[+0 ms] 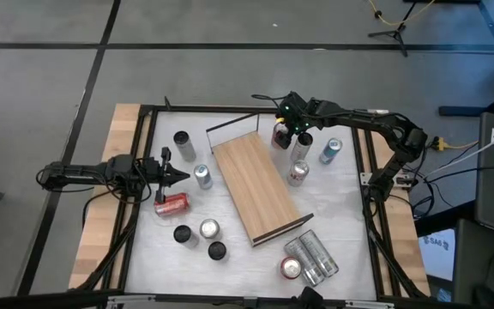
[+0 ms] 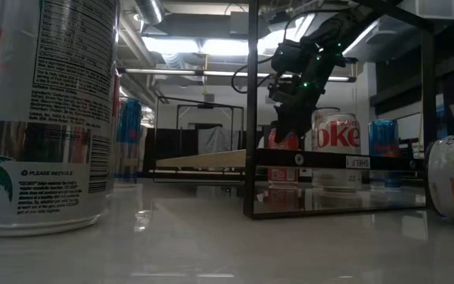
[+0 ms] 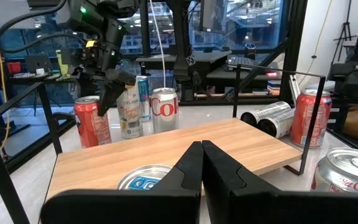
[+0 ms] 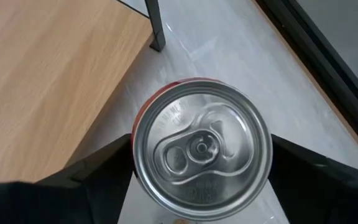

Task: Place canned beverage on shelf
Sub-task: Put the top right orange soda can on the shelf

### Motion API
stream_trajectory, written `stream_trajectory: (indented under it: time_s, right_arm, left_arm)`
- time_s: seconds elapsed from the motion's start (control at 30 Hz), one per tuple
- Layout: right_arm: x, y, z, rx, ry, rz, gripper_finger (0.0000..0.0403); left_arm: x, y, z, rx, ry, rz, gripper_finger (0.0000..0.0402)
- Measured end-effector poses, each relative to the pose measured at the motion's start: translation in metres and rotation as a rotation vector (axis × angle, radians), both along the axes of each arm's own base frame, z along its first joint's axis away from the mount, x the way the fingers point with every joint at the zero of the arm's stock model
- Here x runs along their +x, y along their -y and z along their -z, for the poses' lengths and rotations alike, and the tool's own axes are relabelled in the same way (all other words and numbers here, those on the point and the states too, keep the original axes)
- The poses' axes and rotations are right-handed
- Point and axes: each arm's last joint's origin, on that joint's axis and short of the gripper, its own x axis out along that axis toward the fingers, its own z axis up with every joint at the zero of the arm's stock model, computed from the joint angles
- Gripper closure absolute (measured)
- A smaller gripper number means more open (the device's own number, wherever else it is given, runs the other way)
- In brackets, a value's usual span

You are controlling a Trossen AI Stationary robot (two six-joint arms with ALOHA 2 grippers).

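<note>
Nearest the right wrist camera: red can (image 4: 201,149), upright on the white tabletop (image 4: 241,43), lid up, between right gripper (image 4: 201,180) fingers, which flank it without clear contact. Just beside the shelf (image 1: 256,184) corner near the black rail (image 1: 230,126). Shelf top bare. Left gripper (image 1: 174,177) clenched, parked by a fallen can (image 1: 171,203).

Red can (image 4: 201,149) with silver top; light-brown wood-grain shelf (image 1: 256,184)
</note>
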Motion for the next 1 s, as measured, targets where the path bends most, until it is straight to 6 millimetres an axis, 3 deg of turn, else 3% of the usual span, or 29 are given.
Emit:
stream_trajectory:
  time_s: [0.17, 0.57, 1.0]
  right_arm:
    - [0.000, 0.000, 0.000, -0.001, 0.002, 0.000, 0.0121]
    - [0.001, 0.001, -0.004, 0.002, -0.002, 0.002, 0.0114]
    - [0.007, 0.003, -0.043, 0.029, 0.023, -0.009, 0.0117]
  left_arm:
    - [0.000, 0.000, 0.000, 0.000, 0.000, 0.000, 0.0401]
    - [0.000, 0.000, 0.000, 0.000, -0.001, 0.000, 0.0401]
    - [0.000, 0.000, 0.000, 0.000, 0.000, 0.000, 0.0401]
